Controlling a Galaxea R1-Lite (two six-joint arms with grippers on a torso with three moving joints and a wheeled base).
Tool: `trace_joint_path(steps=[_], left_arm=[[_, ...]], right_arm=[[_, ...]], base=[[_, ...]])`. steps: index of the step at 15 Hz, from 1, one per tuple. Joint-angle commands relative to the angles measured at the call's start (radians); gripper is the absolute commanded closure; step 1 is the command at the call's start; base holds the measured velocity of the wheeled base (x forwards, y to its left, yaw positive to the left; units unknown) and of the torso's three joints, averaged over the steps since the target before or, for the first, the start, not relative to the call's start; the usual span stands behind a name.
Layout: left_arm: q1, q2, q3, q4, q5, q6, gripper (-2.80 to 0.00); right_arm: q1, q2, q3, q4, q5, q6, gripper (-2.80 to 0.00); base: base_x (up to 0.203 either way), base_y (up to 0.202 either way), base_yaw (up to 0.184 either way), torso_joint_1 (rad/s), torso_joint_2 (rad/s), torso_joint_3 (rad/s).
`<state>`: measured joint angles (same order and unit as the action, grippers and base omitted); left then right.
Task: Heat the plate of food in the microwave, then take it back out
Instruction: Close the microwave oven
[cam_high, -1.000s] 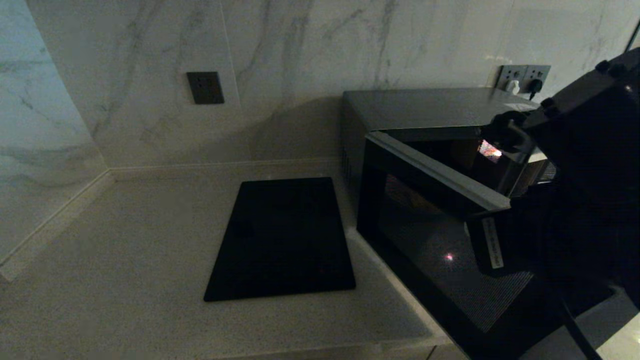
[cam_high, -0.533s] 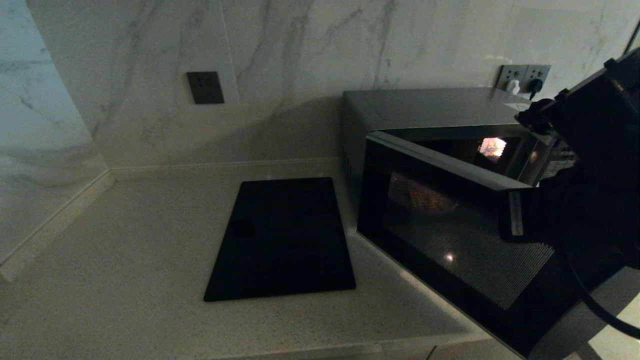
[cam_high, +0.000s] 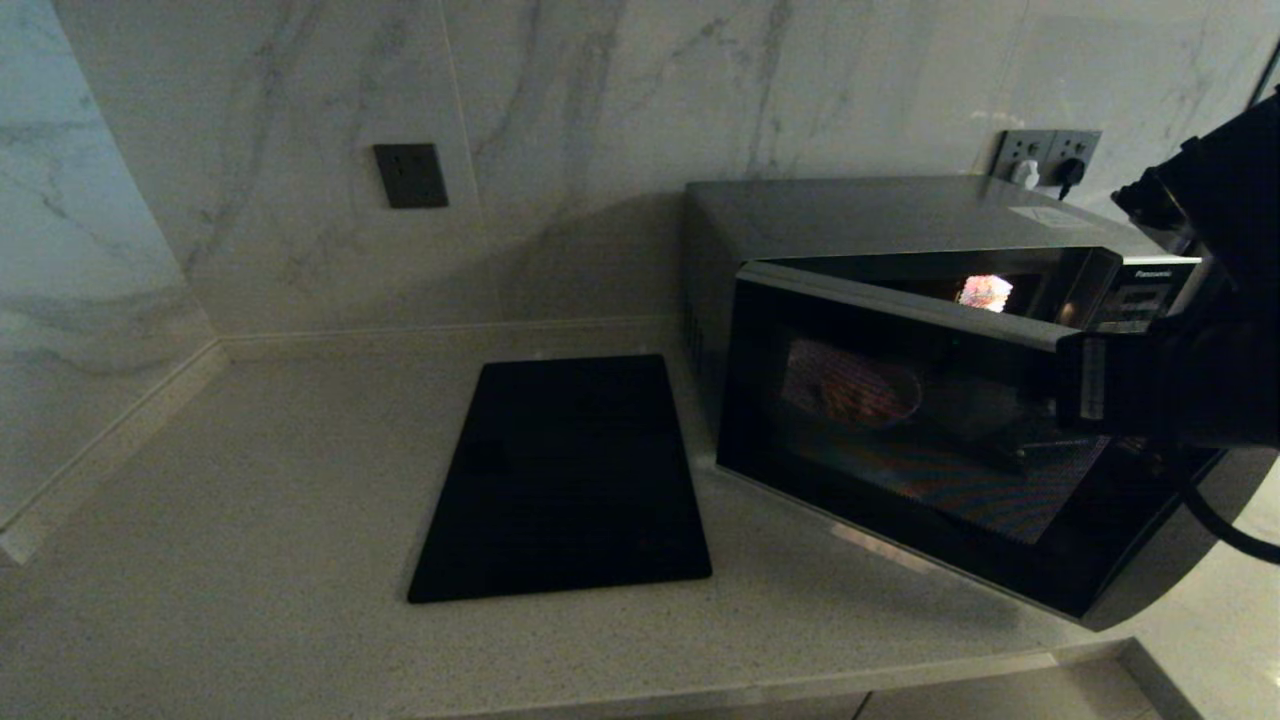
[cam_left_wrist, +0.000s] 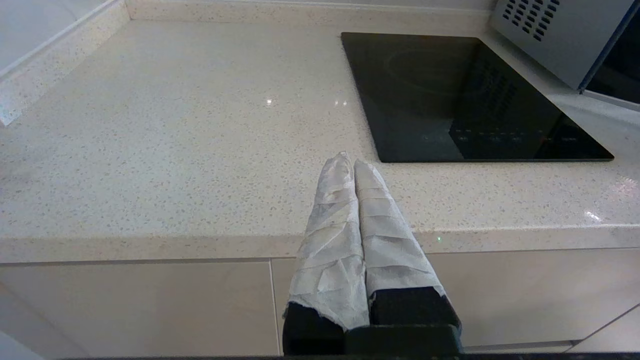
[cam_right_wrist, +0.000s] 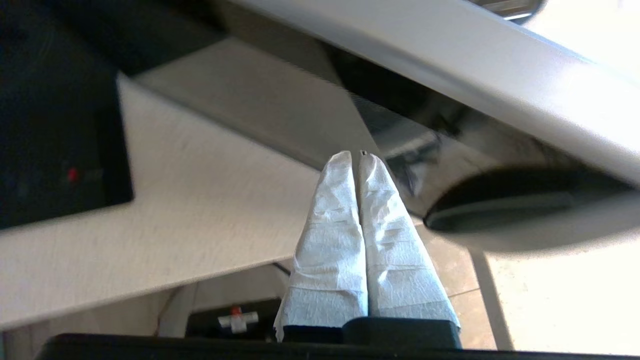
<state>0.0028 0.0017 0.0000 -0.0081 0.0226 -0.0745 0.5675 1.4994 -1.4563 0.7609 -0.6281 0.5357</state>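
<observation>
You see the microwave (cam_high: 900, 330) at right of the head view, its glass door (cam_high: 900, 440) still partly open. The plate of food (cam_high: 850, 385) glows inside, behind the glass. Your right gripper (cam_right_wrist: 356, 159) sits by the door's outer end, its 2 wrapped fingers pressed together, holding nothing. The left gripper (cam_left_wrist: 348, 162), fingers also pressed together, waits at the counter's (cam_left_wrist: 175, 125) front edge near the black cooktop (cam_high: 570, 480). The door may not latch if the push glances off. Compared with 1 second ago, the door has swung much closer to shut.
</observation>
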Motion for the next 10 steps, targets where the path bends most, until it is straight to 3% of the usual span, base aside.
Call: trace_joint_path(steps=[1, 6, 10], left_arm=[[0.0, 0.0, 0.0, -0.001, 0.0, -0.001, 0.0], [0.0, 0.0, 0.0, 0.0, 0.0, -0.001, 0.0], [0.0, 0.0, 0.0, -0.001, 0.0, -0.001, 0.0]], right_arm=[[-0.063, 0.002, -0.013, 0.003, -0.002, 0.003, 0.0], [-0.148, 0.038, -0.007, -0.012, -0.002, 0.006, 0.0], [-0.254, 0.133, -0.05, -0.103, -0.003, 0.006, 0.0]], base=[[0.0, 0.0, 0.0, 0.0, 0.0, 0.0], [0.0, 0.0, 0.0, 0.0, 0.0, 0.0], [0.0, 0.0, 0.0, 0.0, 0.0, 0.0]])
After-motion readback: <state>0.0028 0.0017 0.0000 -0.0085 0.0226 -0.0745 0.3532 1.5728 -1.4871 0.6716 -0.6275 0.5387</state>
